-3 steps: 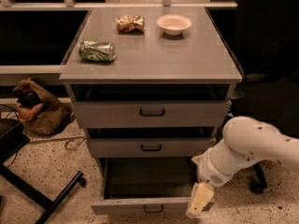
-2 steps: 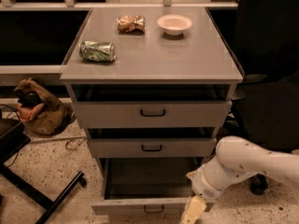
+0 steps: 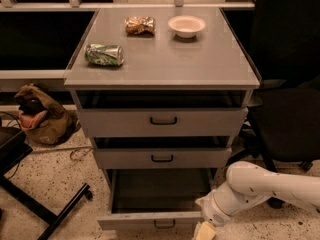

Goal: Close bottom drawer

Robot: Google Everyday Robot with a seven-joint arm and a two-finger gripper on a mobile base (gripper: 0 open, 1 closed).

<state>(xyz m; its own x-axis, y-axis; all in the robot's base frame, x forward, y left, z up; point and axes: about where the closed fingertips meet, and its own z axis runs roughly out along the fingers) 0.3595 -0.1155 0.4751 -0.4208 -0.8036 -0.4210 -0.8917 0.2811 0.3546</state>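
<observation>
The bottom drawer (image 3: 150, 219) is the lowest of three grey cabinet drawers. It stands pulled far out, its dark-grey inside (image 3: 160, 189) showing, with a small dark loop handle (image 3: 164, 224) on its narrow front. My white arm (image 3: 265, 186) comes in from the right. My gripper (image 3: 204, 232) hangs low at the picture's bottom edge, just right of the drawer's front panel and near its right corner. Most of the gripper is cut off by the frame.
The middle drawer (image 3: 162, 158) and top drawer (image 3: 163, 120) sit slightly out. On the cabinet top lie a crushed green can (image 3: 104, 54), a brown snack bag (image 3: 139, 25) and a white bowl (image 3: 186, 26). A black office chair (image 3: 290, 109) stands right, a brown bag (image 3: 40, 116) and chair legs (image 3: 45, 209) left.
My arm has dropped lower and moved left. The gripper has come down beside the right corner of the bottom drawer's front. The drawer has not visibly moved.
</observation>
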